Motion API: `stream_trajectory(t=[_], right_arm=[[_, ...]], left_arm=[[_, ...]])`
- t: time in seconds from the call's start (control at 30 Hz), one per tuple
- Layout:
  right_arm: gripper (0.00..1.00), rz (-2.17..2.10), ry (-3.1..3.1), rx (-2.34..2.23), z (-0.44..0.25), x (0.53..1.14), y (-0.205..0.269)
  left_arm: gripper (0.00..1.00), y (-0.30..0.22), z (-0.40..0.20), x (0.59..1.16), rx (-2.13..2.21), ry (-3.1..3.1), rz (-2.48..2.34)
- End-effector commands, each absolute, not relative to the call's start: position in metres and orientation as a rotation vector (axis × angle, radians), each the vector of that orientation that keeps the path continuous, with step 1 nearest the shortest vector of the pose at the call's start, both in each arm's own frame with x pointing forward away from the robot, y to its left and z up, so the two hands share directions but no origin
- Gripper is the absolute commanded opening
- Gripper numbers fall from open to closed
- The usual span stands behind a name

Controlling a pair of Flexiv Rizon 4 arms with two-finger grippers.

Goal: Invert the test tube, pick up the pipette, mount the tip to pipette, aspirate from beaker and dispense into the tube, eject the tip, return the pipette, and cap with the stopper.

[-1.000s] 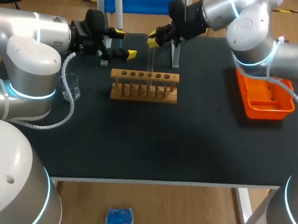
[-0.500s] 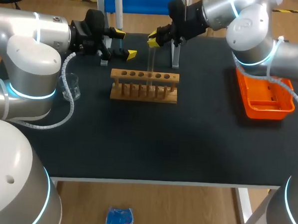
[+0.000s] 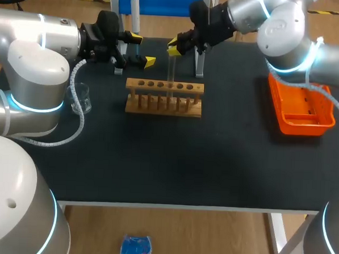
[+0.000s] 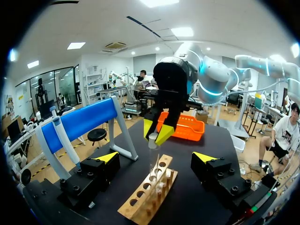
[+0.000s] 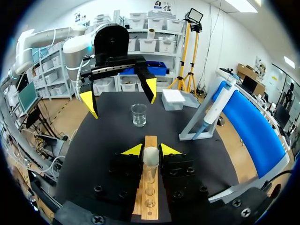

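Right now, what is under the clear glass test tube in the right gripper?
The light wooden rack lies directly beneath the clear glass test tube in the right gripper. Whether its lower end is clear of the hole is hidden.

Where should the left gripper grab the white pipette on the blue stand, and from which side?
Likely the pipette by its white body, midway below its blue top. It leans slanted against one end of the blue stand with that stretch bare, so the open left gripper should come from the side away from the stand, fingers straddling the body.
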State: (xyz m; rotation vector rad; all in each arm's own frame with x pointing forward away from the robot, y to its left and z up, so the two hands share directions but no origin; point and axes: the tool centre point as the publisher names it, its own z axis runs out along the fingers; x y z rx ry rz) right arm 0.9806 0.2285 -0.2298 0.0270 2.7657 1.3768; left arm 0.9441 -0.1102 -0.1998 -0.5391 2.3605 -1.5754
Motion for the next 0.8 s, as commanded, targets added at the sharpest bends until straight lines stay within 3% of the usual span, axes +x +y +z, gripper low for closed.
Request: stream_trajectory(t=[0.03, 0.8], right_arm=[[0.0, 1.362, 2.782, 0.025, -0.241, 0.981, 0.228], [0.0, 1.381, 2.688, -0.037, -0.213, 0.983, 0.233]], left_arm=[[1.0, -0.11, -0.2, 0.944, -0.539, 2.363, -1.575], [1.0, -0.11, -0.2, 0.944, -0.539, 2.363, -1.575]])
